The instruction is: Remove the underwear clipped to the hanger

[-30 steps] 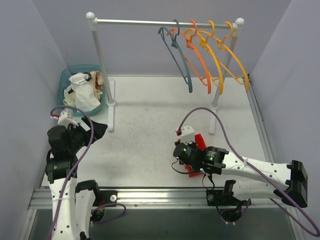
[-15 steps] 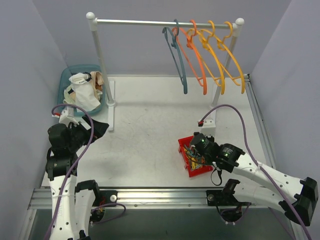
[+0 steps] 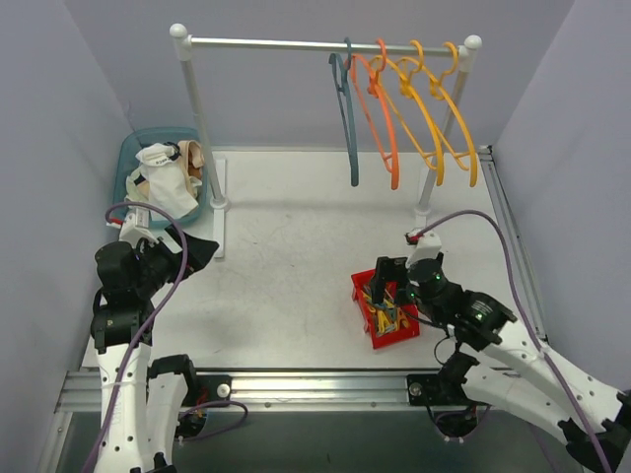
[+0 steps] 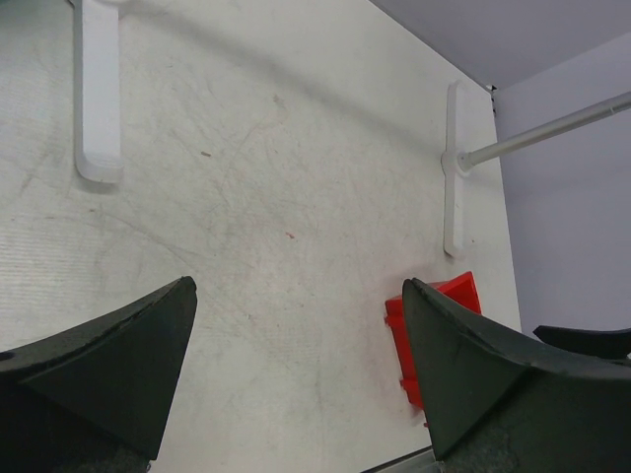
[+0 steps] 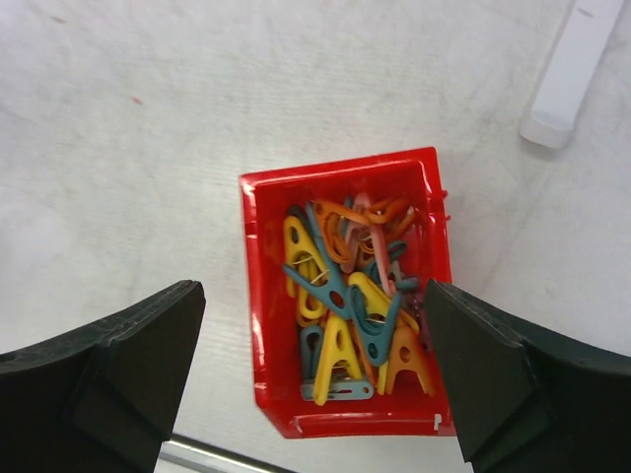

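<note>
The underwear lies in the teal basket (image 3: 128, 158) at the back left: a white piece (image 3: 170, 187) and a cream piece with dark trim (image 3: 158, 155). Blue-grey (image 3: 347, 108), orange (image 3: 383, 108) and yellow (image 3: 434, 118) hangers hang bare on the rail (image 3: 266, 43). My right gripper (image 3: 394, 281) (image 5: 314, 296) is open above the red bin (image 3: 386, 340) (image 5: 345, 172) of coloured clips (image 5: 360, 296), holding nothing. My left gripper (image 3: 192, 251) (image 4: 298, 286) hovers open and empty over bare table, near the rack's left foot (image 4: 97, 89).
The rack's white posts (image 3: 197, 118) and feet (image 4: 454, 168) stand at the left and right of the table's back half. The red bin (image 4: 434, 305) shows at the lower right of the left wrist view. Purple walls close in on three sides.
My right gripper has risen and drawn back to the right from low over the red bin, and its jaws have opened. The hangers have swung. The left arm has barely moved.
</note>
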